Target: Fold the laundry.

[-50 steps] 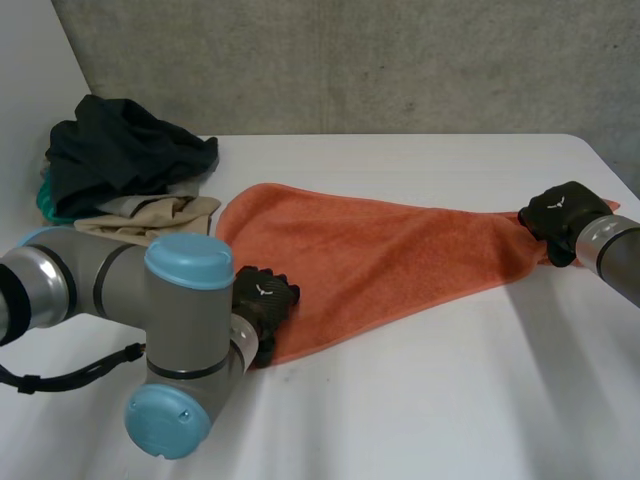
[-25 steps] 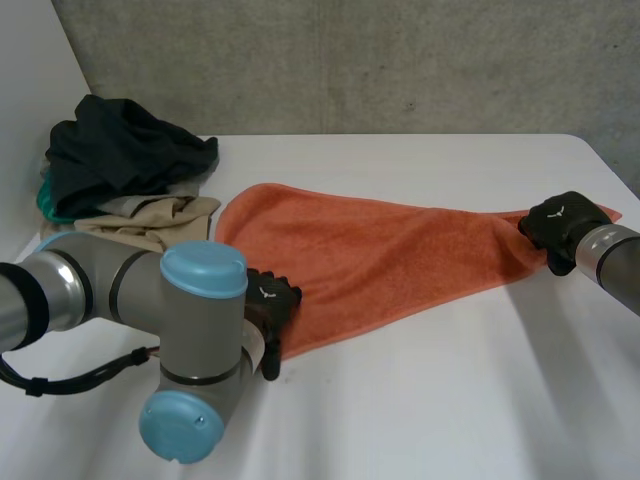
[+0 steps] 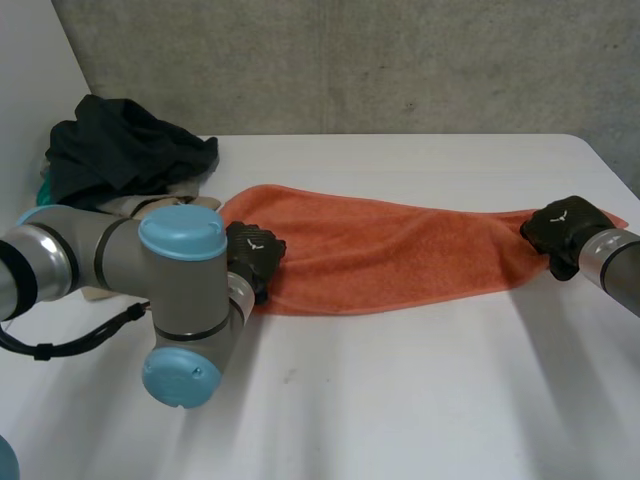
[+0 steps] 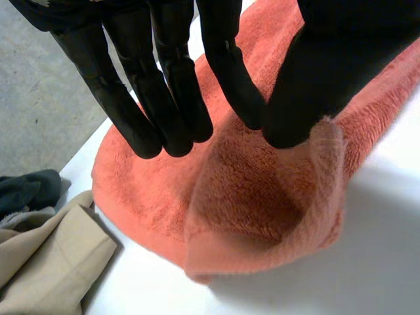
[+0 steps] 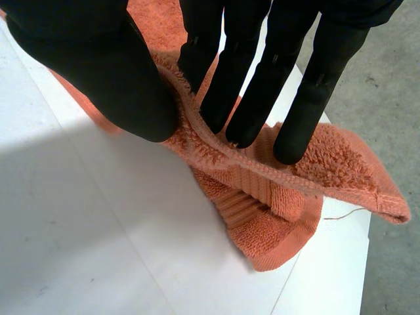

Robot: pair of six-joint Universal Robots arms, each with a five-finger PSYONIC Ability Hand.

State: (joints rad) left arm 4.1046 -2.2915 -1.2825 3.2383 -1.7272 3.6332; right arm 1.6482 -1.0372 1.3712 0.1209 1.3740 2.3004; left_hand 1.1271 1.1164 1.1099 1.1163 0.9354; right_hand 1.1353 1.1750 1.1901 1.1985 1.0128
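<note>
Head view: robot hands (image 3: 251, 256) (image 3: 563, 225) pinch towel (image 3: 400, 255) ends.

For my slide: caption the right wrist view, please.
Right hand pinches an end of the orange towel by the white table edge.

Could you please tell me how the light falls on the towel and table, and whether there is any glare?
Head view: soft, even light, no glare on the table; the towel casts a faint shadow along its near edge. Left wrist view: the corner pinched by the left robot hand is darker inside its fold. Right wrist view: folds under the right robot hand are shaded.
</note>
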